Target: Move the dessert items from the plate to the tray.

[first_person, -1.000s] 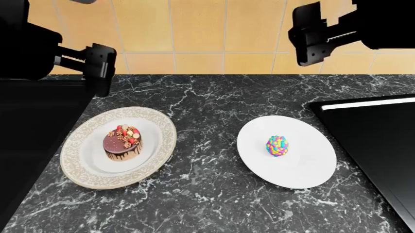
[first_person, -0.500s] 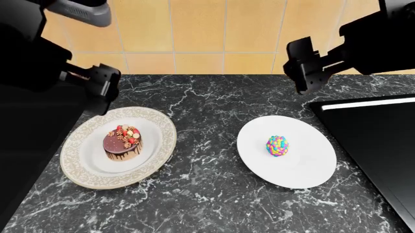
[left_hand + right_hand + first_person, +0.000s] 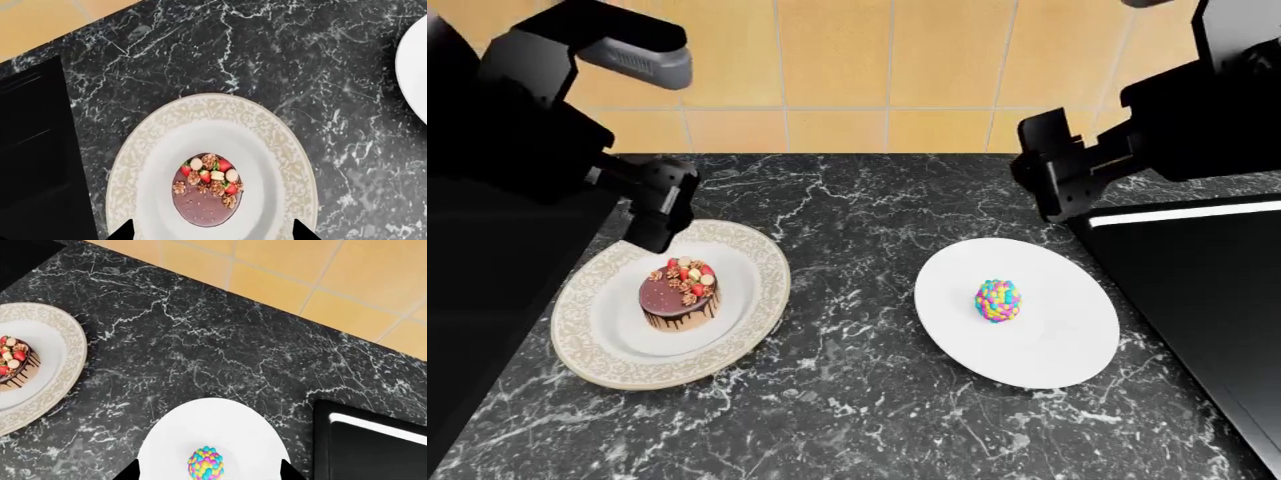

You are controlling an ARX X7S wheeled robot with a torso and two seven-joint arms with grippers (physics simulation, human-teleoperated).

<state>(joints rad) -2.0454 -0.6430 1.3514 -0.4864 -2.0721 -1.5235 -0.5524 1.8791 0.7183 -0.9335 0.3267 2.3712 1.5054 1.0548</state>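
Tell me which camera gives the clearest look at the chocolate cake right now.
The left wrist view: the chocolate cake sits large and near centre, seen from above, toppings distinct. The head view shows it whole but smaller, on its patterned plate. The right wrist view catches only part of it, cut off at the frame edge.

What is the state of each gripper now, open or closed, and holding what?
Left gripper: jaws open, holding nothing, above the chocolate cake.
Right gripper: jaws open, holding nothing, above the candy egg.
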